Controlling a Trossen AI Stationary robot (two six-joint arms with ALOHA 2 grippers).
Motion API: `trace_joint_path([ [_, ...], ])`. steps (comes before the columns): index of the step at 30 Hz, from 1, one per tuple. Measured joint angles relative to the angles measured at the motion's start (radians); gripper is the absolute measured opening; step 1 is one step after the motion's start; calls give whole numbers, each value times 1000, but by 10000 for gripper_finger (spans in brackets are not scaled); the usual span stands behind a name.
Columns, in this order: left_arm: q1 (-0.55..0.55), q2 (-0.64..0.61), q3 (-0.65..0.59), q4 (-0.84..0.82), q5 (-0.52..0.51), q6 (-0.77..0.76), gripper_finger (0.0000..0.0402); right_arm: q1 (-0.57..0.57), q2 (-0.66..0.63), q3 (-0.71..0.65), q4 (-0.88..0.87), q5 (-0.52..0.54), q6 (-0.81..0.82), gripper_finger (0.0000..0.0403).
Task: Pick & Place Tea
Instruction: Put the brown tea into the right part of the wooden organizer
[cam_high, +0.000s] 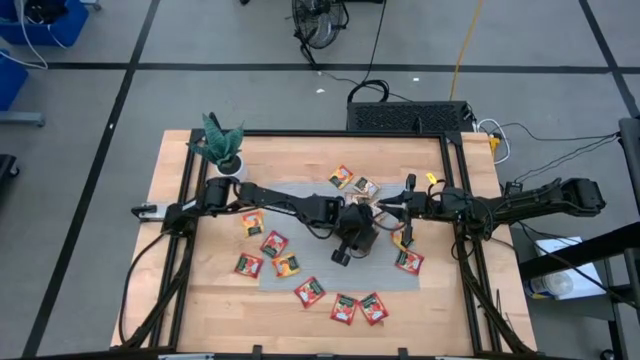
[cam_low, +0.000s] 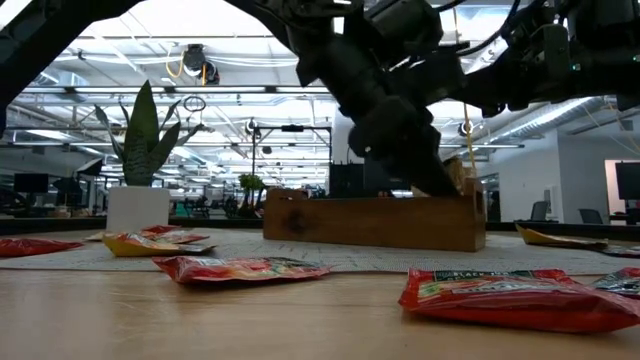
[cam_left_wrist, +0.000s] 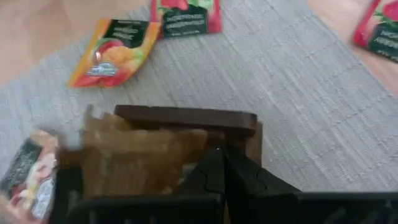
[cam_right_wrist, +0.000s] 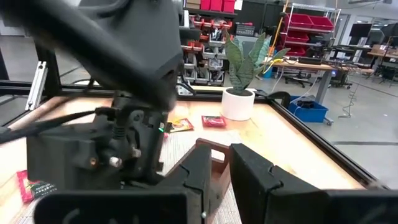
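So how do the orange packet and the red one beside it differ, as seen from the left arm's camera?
The orange sachet is orange-yellow with a fruit picture; the red sachet is red with a dark label. The orange one lies tilted and in full view; the red one is cut off by the picture's edge. Both lie flat on the grey mat.

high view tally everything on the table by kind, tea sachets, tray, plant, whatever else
tea sachets: 11 in the open, though the arms may hide more
wooden compartment tray: 1
potted plant: 1
grey mat: 1
total: 14
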Motion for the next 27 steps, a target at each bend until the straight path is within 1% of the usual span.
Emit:
trace_joint_path([
  [3, 3, 4, 0, 7, -14, -12, 1, 0, 0, 0, 0, 0, 0, 45],
  [6, 5, 5, -1, 1, -59, -19, 1, 0, 0, 0, -1, 0, 0, 45],
  [11, 4, 5, -2, 2, -67, -21, 1, 0, 0, 0, -1, 0, 0, 45],
  [18, 4, 5, -2, -23, -124, -23, 1, 0, 0, 0, -2, 0, -2, 45],
  [27, 3, 5, -2, -31, -143, -27, 8, 0, 0, 0, -5, 0, -4, 45],
])
